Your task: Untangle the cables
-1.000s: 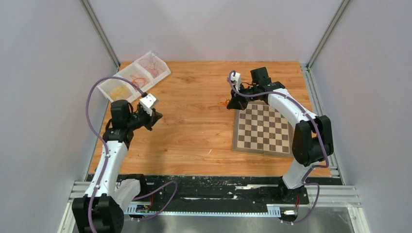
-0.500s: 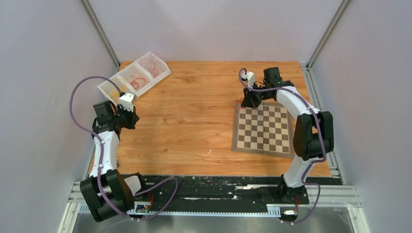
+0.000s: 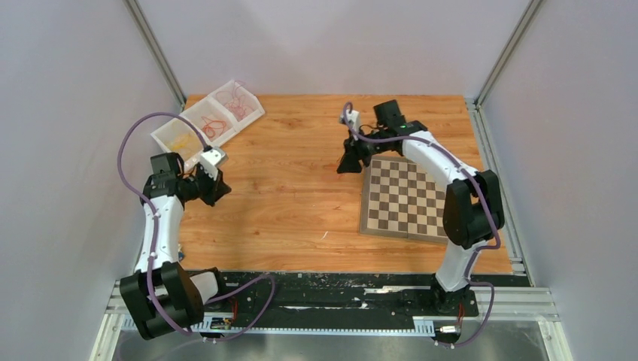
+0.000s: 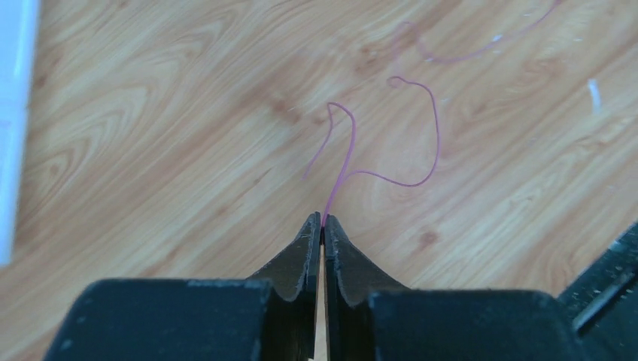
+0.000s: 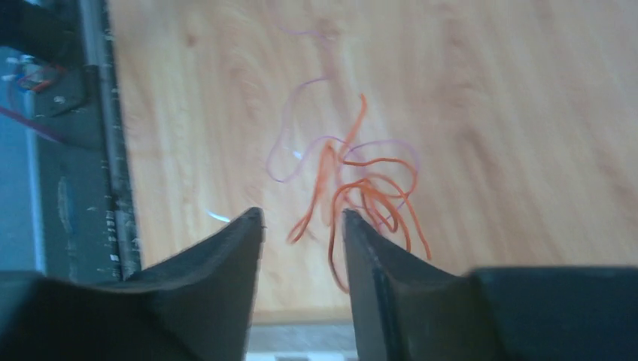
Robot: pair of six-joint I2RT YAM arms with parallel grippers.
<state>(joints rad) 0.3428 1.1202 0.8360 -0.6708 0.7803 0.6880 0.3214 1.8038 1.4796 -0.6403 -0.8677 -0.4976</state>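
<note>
The cables show in the right wrist view as a small tangle of orange strands [image 5: 369, 188] falling from my right gripper, with a pale purple strand [image 5: 290, 162] looped through it. My right gripper [image 5: 302, 216] is open just short of that tangle, and one orange end reaches between its tips. From above, the right gripper [image 3: 347, 162] hovers left of the chessboard and hides the tangle. My left gripper [image 4: 323, 219] is shut on a thin pink strand [image 4: 421, 177] that curls out from its tips over the table. In the top view the left gripper [image 3: 217, 184] sits at the table's left.
A white three-compartment tray [image 3: 197, 129] at the back left holds yellow, orange and red strands. The chessboard [image 3: 406, 199] lies at the right. A white edge [image 4: 11, 113] borders the left wrist view. A metal rail [image 5: 90, 113] runs along the table's near edge.
My right gripper moved left off the chessboard's corner and let go of the tangle. My left arm swung out toward the tray and has come back slightly toward the table.
</note>
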